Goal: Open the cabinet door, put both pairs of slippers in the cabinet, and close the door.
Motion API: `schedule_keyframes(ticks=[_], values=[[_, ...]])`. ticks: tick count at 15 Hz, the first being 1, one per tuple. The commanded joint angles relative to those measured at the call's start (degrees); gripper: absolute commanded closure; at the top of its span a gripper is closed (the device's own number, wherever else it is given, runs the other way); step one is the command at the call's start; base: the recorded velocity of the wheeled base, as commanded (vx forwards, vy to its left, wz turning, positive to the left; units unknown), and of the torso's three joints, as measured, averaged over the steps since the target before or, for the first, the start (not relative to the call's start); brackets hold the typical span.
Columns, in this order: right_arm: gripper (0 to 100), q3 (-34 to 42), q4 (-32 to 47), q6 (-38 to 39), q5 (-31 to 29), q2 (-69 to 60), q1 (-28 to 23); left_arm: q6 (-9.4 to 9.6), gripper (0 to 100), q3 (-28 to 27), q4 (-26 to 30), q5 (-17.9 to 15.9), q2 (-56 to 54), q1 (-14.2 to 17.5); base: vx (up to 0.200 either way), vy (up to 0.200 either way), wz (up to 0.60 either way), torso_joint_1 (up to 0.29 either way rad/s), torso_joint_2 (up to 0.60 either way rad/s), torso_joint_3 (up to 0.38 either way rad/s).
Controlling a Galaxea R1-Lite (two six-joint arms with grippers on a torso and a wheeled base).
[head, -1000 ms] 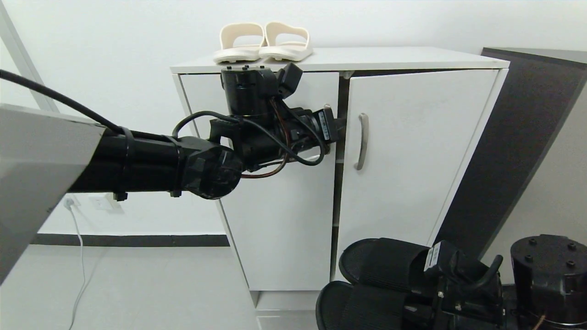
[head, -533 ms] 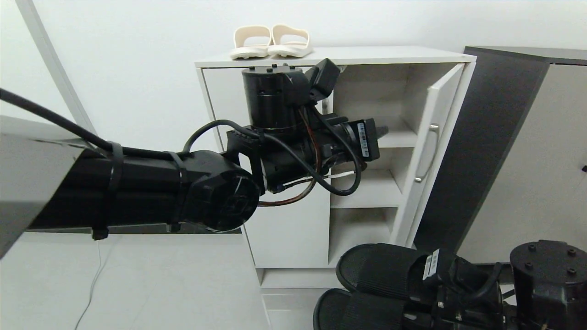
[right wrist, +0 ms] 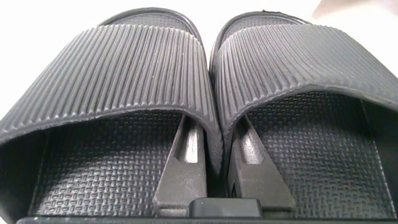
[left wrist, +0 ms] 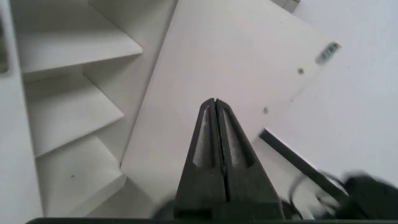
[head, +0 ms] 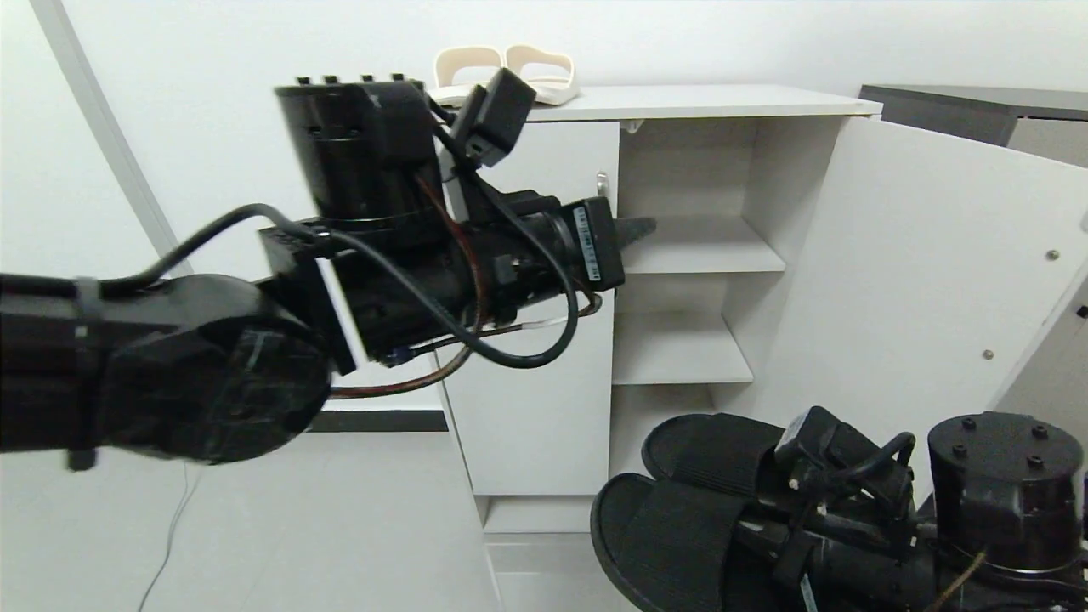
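The white cabinet [head: 705, 100] has its right door [head: 918, 280] swung wide open, and its left door [head: 527, 408] is shut. Inside the open half of the cabinet there are an upper shelf [head: 697, 255] and a middle shelf [head: 680, 357].

The beige slippers [head: 510, 68] lie side by side on top of the cabinet, above the shut left door. The left gripper [head: 646, 226] hangs in front of the cabinet at the height of the upper shelf, and its fingers [left wrist: 205, 143] are pressed together with nothing between them.

The black slippers [head: 680, 510] are low in front of the cabinet, below the open compartment. The right gripper [right wrist: 216, 124] is clamped on them: one finger is under the strap of each slipper, and they squeeze the two inner sides together.
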Motion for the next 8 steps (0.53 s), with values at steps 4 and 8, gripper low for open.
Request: schedule_keyframes(ticks=[4,8], values=[[100,-0.8,0.0,0.1,-0.1,2.3,-0.9,4.07,100,22.7,3.7,6.9,-27.8,4.1,0.0,0.0,0.0,0.0,0.0,0.0],[100,-1.4,-0.1,0.2,-0.1,2.5,-1.7,13.47,100,37.7,11.6,18.1,-49.7,11.5,0.0,0.0,0.0,0.0,0.0,0.0]])
